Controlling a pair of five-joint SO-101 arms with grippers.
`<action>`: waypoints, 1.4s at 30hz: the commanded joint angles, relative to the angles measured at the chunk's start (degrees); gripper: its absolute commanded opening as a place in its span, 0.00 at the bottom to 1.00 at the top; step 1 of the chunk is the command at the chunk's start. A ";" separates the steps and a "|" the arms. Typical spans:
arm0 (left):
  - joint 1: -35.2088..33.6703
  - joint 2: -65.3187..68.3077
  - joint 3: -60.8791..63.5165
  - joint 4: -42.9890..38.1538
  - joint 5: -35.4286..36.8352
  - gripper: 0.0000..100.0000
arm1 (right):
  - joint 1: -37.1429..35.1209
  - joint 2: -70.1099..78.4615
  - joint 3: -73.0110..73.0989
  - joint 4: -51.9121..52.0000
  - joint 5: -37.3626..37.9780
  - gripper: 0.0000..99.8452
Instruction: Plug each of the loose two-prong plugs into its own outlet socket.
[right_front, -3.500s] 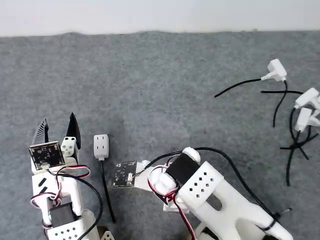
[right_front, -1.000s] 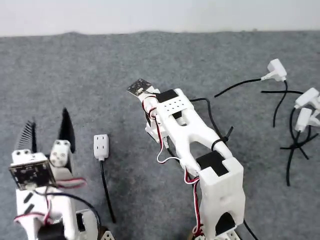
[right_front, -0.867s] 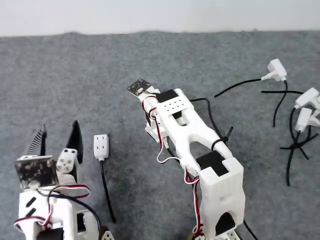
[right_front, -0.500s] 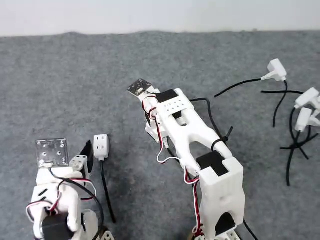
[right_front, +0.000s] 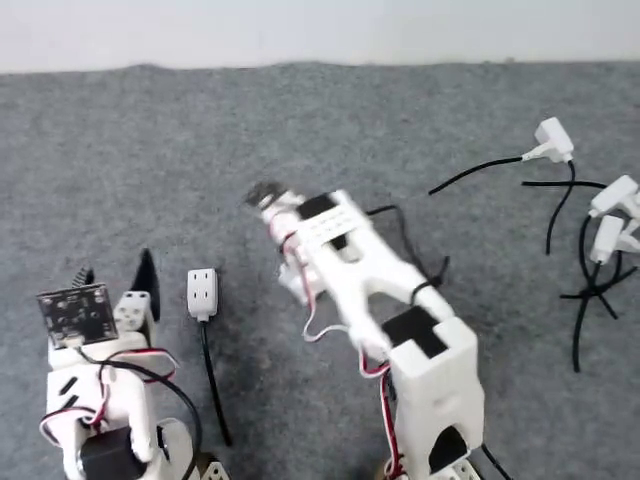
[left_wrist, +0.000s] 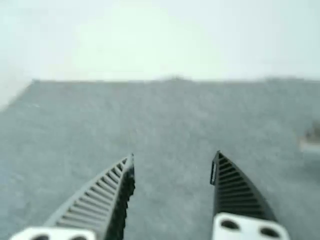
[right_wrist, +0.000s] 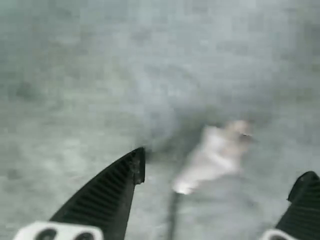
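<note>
On the grey mat (right_front: 180, 150), a white outlet socket (right_front: 202, 293), black-corded.

Left arm: I have my white plastic left arm (right_front: 100, 400), with red and black wires looped over it, folded low at the near left of the high view.
Left gripper: the left gripper (left_wrist: 174, 159) has its two black ribbed fingers (left_wrist: 100, 210) spread apart, pointing forward and level.
Right arm: my white plastic right arm (right_front: 370, 285) is stretched from the near edge toward the middle, leaning left.
Right gripper: the right gripper (right_wrist: 222, 165) has its black ribbed fingers parted wide and is aimed downward.
</note>
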 joint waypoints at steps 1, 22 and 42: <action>-6.15 -0.79 4.62 -8.53 -0.53 0.25 | -5.85 -1.19 -0.88 -0.40 -6.42 0.44; -31.21 -0.97 -0.48 -12.40 5.19 0.25 | -21.49 8.57 -13.71 -20.70 -37.63 0.43; -32.00 -0.97 -1.89 -8.26 4.92 0.25 | -19.65 21.41 -27.60 -23.69 -37.71 0.03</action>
